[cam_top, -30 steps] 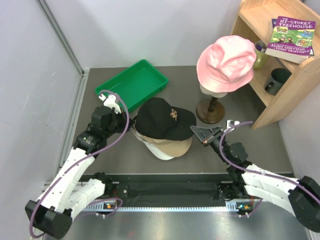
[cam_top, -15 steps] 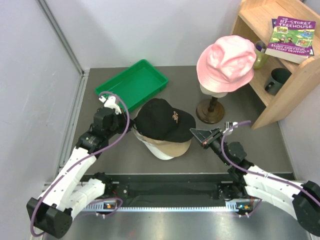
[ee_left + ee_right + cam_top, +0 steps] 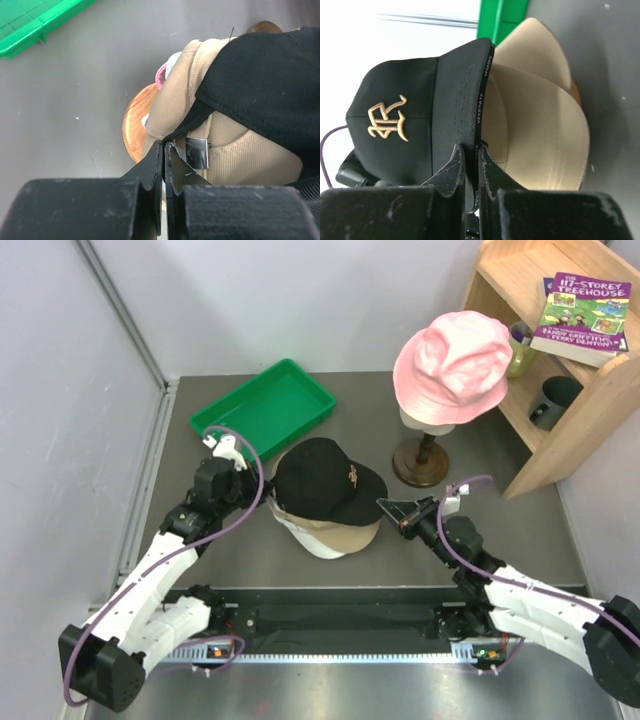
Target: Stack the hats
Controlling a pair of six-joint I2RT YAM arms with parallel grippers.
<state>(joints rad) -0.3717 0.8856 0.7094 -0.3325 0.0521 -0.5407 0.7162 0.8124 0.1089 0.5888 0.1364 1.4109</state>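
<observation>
A black cap (image 3: 325, 480) with a gold emblem lies on top of a tan cap (image 3: 345, 533) and a white cap (image 3: 322, 546) at the table's middle. My left gripper (image 3: 256, 498) is shut on the black cap's rear edge (image 3: 200, 112), above the tan cap (image 3: 240, 160). My right gripper (image 3: 386, 508) is shut on the black cap's peak (image 3: 470, 100), with the tan peaks (image 3: 540, 120) right beside it. A pink hat (image 3: 452, 362) sits on a cream mannequin head at the back right.
A green tray (image 3: 265, 408) lies at the back left. The mannequin's wooden foot (image 3: 420, 462) stands just behind the stack. A wooden shelf (image 3: 560, 360) with a book and cups is at the right. A round wooden base (image 3: 134, 125) shows under the stacked caps.
Both grippers have carried the black cap a little lower. The right gripper turned with the peak.
</observation>
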